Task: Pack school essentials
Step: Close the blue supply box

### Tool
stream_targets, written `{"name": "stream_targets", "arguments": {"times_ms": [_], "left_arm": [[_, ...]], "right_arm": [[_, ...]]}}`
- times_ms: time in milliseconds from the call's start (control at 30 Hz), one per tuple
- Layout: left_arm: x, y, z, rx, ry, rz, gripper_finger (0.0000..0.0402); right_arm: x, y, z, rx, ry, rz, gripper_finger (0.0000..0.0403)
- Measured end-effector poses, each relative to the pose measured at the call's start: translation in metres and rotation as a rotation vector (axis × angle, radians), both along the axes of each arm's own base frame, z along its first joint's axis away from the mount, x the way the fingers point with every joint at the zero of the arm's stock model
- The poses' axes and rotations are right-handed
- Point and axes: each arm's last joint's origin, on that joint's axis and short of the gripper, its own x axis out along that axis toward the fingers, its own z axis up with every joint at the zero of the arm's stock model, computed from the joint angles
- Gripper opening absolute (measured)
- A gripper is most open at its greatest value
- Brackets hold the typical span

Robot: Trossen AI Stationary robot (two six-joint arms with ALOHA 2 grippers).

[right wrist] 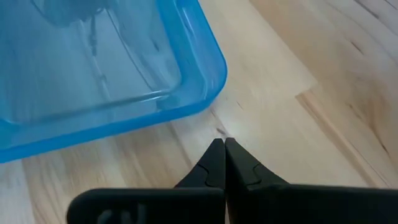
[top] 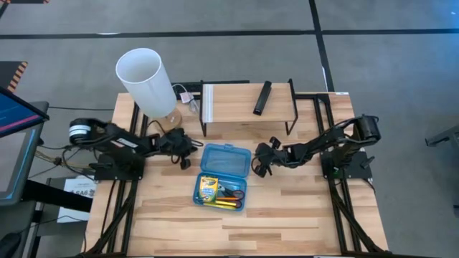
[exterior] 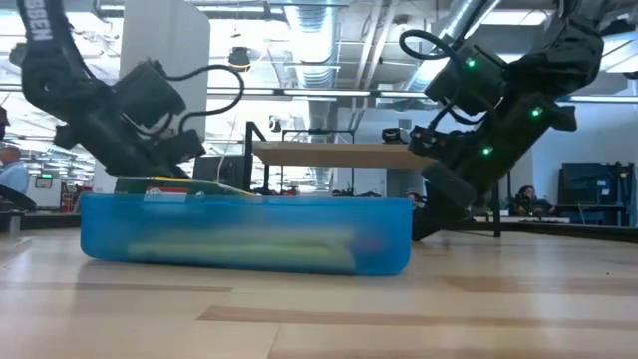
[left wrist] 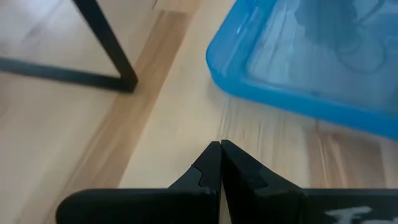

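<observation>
1. A blue plastic box [top: 224,175] lies open in the middle of the table [top: 287,222]. Its empty lid half is at 12 o'clock and its filled half is at 6 o'clock.
2. In the filled half, the crayon box [top: 207,189] is at 9 o'clock, and the red-handled scissors [top: 234,192] are at 3 o'clock beside it. A yellow stick [top: 228,204] lies along the 6 o'clock edge.
3. The left gripper [top: 186,153] is at 9 o'clock from the lid, near it but apart. Its fingers [left wrist: 209,163] are pressed together and hold nothing.
4. The right gripper [top: 261,159] is at 3 o'clock from the lid. Its fingers [right wrist: 214,158] are also closed and empty.
5. A white lamp [top: 148,82] stands at 11 o'clock. A black bar [top: 262,97] lies on the small shelf [top: 229,104] at 12 o'clock.
</observation>
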Motion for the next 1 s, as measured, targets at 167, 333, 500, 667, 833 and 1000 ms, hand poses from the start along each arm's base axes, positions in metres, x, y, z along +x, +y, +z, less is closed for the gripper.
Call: {"name": "stream_targets", "arguments": {"times_ms": [167, 333, 500, 667, 833, 1000], "left_arm": [[0.011, 0.004, -0.005, -0.004, -0.008, -0.006, 0.0000], [0.014, 0.004, -0.005, -0.007, -0.006, -0.009, 0.0000], [0.016, 0.004, -0.004, -0.013, -0.033, -0.024, 0.0000], [0.017, 0.004, -0.002, -0.021, -0.049, -0.045, 0.0000], [0.017, 0.003, -0.002, -0.024, -0.053, -0.058, 0.0000], [0.016, 0.002, 0.000, -0.035, -0.065, -0.081, 0.0000]], "right_arm": [[0.001, -0.003, 0.000, 0.024, -0.006, 0.003, 0.0007], [0.002, -0.007, 0.001, 0.036, -0.024, -0.002, 0.0007], [0.004, -0.009, 0.002, 0.052, -0.049, 0.003, 0.0006], [0.006, -0.009, 0.003, 0.053, -0.082, 0.007, 0.0012], [0.009, -0.010, 0.008, 0.051, -0.129, 0.012, 0.0019], [0.010, -0.011, 0.013, 0.043, -0.163, 0.010, 0.0013]]}}
